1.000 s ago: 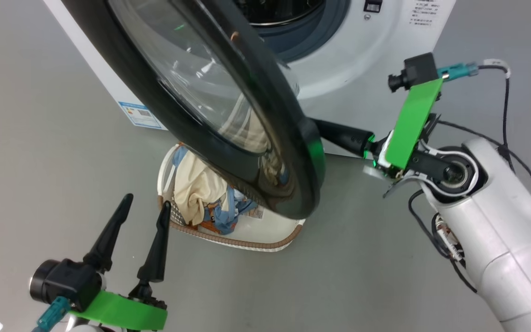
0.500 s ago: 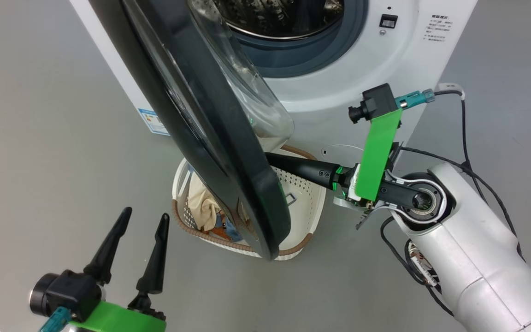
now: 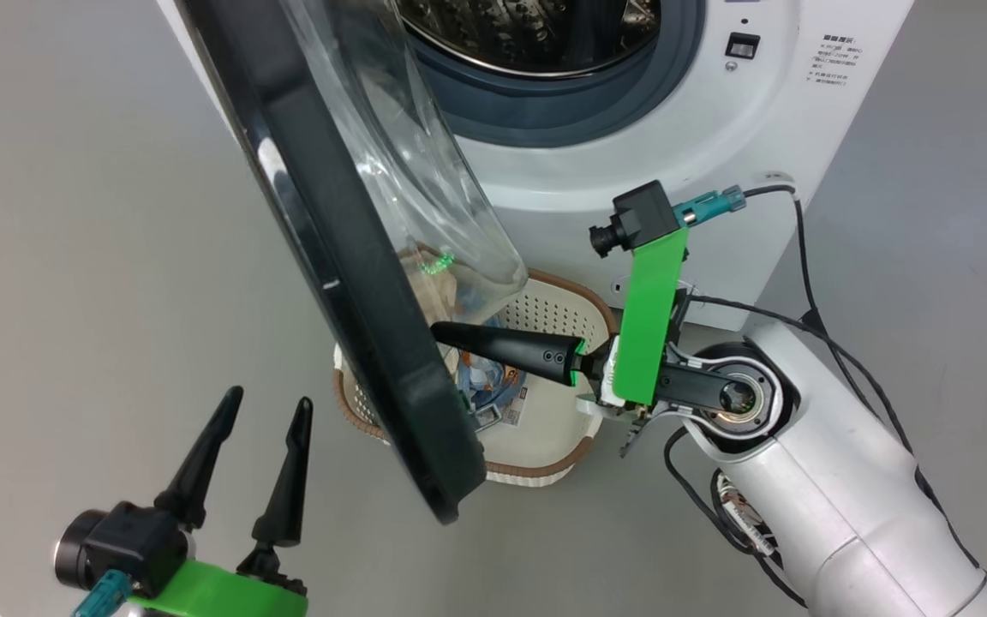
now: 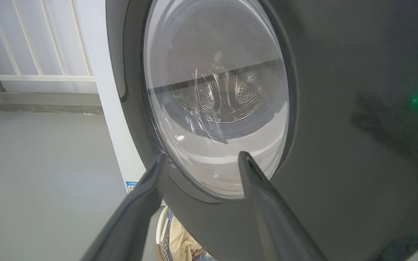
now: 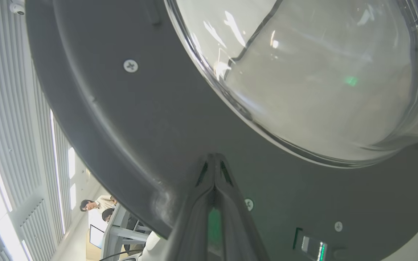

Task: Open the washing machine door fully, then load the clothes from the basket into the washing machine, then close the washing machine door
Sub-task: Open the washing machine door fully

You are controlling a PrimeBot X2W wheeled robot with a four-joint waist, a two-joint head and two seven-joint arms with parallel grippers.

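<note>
The washing machine stands at the top with its steel drum showing. The washing machine door hangs swung out, edge-on, its glass bowl facing the machine. My right gripper is shut, its tips pressed against the door's inner face. Below it sits the basket with the clothes, partly hidden by the door. My left gripper stands open at the lower left, empty, facing the door's outer side.
Grey floor lies on both sides of the machine. A white railing stands behind the machine's left side. People sit at a desk far off. Cables trail from my right wrist.
The door has swung further open, from facing me to nearly edge-on, with my shut right gripper pushing its inner side leftward. More of the basket shows. The camera has shifted too.
</note>
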